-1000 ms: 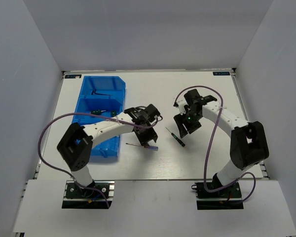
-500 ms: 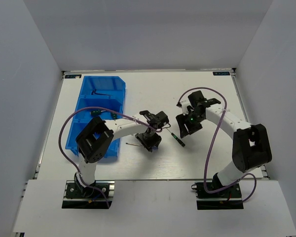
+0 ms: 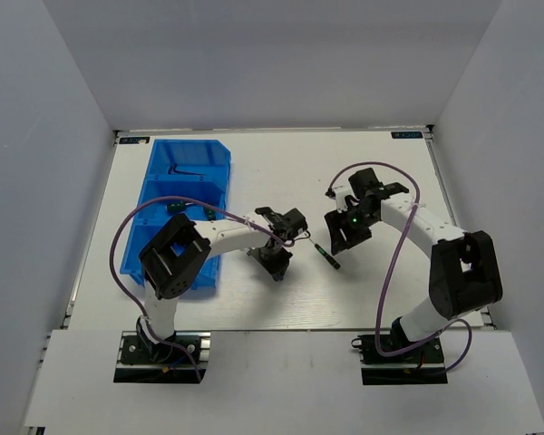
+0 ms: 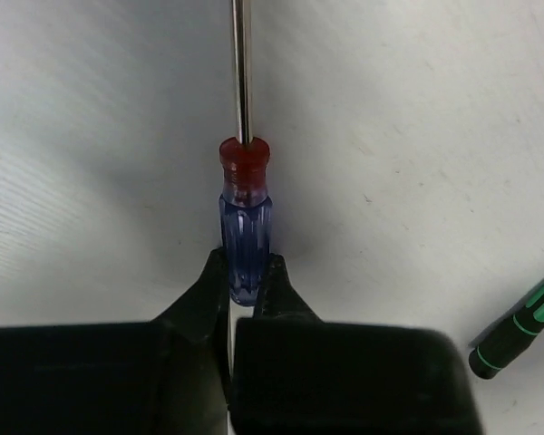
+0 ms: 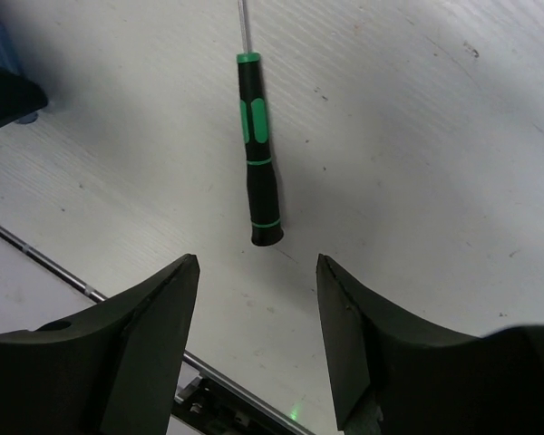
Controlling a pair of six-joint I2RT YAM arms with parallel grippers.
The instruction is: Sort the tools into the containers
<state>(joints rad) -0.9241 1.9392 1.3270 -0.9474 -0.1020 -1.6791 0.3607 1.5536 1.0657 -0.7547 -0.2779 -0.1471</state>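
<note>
My left gripper is shut on the butt end of the blue-handled screwdriver, which lies on the white table with its red collar and steel shaft pointing left toward the bin. From above, this gripper sits at mid-table, right of the blue bin tray. The black-green-handled screwdriver lies just ahead of my right gripper, whose jaws stand open and apart from it. The top view shows that screwdriver below the right gripper. Its handle end shows in the left wrist view.
In the bin's far compartment lies a dark bent hex key, and a green-handled tool sits in the middle one. Purple cables loop beside each arm. Grey walls close in the table on three sides.
My left arm came down over the blue screwdriver, and its jaws closed on the handle. The right gripper stayed near the black-green screwdriver.
</note>
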